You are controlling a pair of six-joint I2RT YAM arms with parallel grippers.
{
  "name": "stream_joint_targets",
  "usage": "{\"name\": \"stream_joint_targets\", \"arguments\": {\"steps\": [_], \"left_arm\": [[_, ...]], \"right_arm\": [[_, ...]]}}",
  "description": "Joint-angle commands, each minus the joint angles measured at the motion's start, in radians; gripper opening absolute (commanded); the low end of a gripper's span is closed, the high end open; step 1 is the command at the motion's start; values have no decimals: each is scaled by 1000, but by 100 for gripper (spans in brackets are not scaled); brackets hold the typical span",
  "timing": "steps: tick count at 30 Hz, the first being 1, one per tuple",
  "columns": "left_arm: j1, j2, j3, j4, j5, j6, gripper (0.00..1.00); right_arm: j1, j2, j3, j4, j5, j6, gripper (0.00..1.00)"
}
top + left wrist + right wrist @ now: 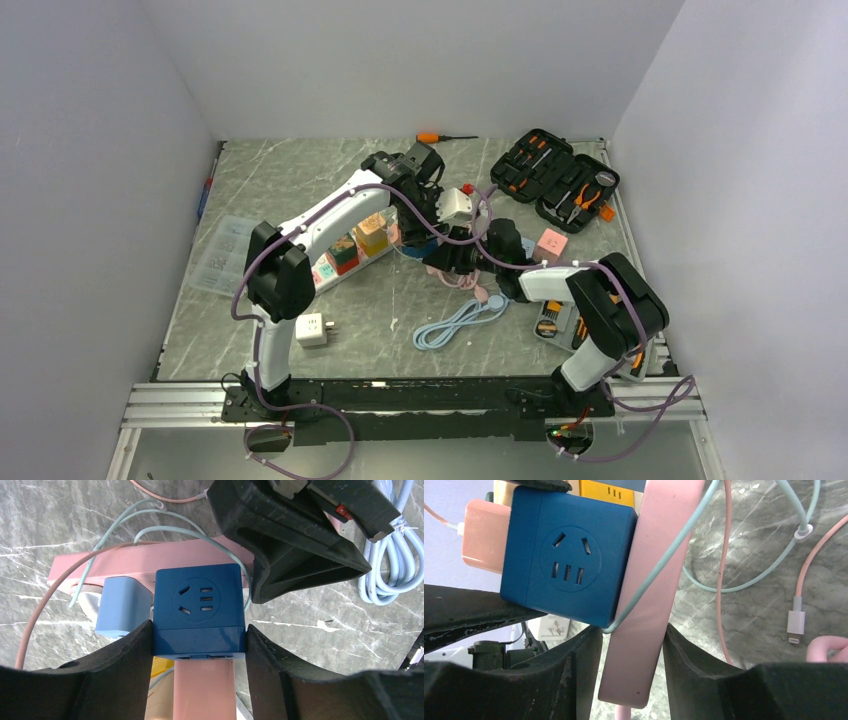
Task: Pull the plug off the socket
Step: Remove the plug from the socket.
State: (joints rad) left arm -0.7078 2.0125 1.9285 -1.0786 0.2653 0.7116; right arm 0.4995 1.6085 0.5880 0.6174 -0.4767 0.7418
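Observation:
A dark blue cube plug sits on a pink power strip. My left gripper is shut on the cube, one finger on each side. My right gripper is part open around the pink strip just below the cube. A light blue plug sits on the strip beside the cube, and a peach plug shows behind it. In the top view both grippers, left and right, meet mid-table and hide most of the strip.
Thin pale green and pink cables loop around the strip. A coiled light blue cable, a white adapter, a clear strip of coloured cubes, a white cube, a pink cube, an open tool case and a screwdriver lie around.

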Motion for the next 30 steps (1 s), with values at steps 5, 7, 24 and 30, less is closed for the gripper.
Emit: {"name": "stream_joint_targets", "arguments": {"steps": [5, 7, 24, 30], "left_arm": [[-2, -108, 64, 31, 36, -16, 0], [-2, -108, 63, 32, 35, -18, 0], [-2, -138, 32, 7, 19, 30, 0], [-2, -166, 17, -28, 3, 62, 0]], "right_arm": [[25, 69, 13, 154, -14, 50, 45], [30, 85, 9, 174, -14, 61, 43], [-19, 71, -75, 123, 33, 37, 0], [-47, 74, -83, 32, 107, 29, 0]]}}
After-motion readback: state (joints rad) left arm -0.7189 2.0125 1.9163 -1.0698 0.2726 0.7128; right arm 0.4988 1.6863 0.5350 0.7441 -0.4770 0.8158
